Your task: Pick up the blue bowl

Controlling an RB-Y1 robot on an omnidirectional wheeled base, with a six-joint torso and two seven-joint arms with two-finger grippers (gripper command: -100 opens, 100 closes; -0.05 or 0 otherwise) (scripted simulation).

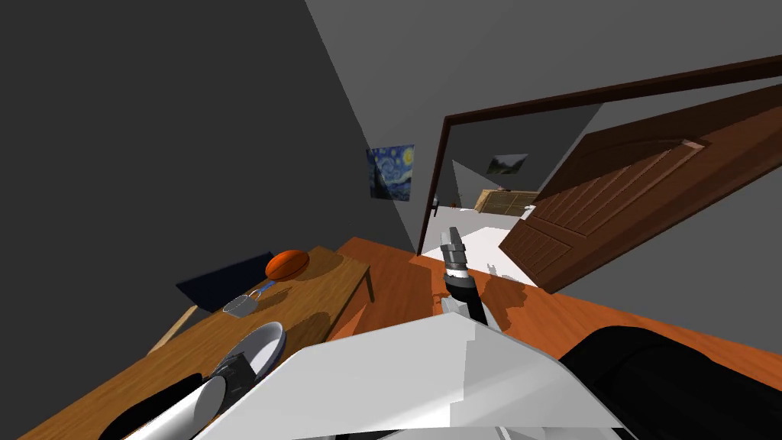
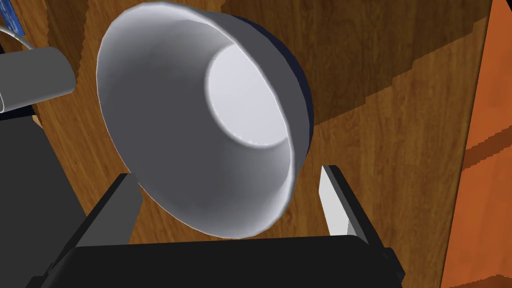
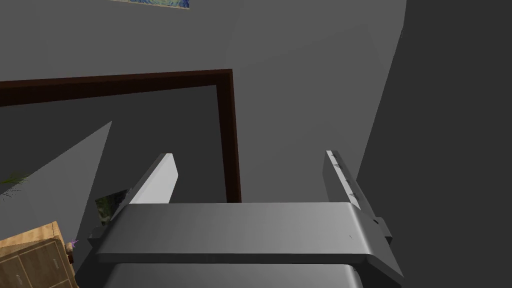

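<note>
On the left, a brown wooden tabletop [image 1: 191, 336] carries a small grey cup with a blue handle [image 2: 35, 82]. Near the cup sits the round bowl, white inside with a dark blue outer skin [image 2: 200, 125], not far from the tabletop's edge. The left gripper [image 2: 226, 174] hangs close over that bowl with its fingers spread wide, one to each side of the bowl's nearer part, gripping nothing. To grasp well, it should probably lower until the fingers reach past the rim, keeping the bowl centred between them. It should then close slowly so that neither finger shoves the bowl toward the cup or off the edge. The bowl looks about as wide as the gap between the fingers, so pinching one wall, with a finger inside and a finger outside, may hold better. The dark gripper body stops just short of the bowl's nearest rim, but it is hard to tell whether either finger already touches the wall. Of the blue outside, just a thin sliver shows. Further right, the right gripper [image 3: 249, 155] is raised in front of the robot, fingers wide apart and empty.
</note>
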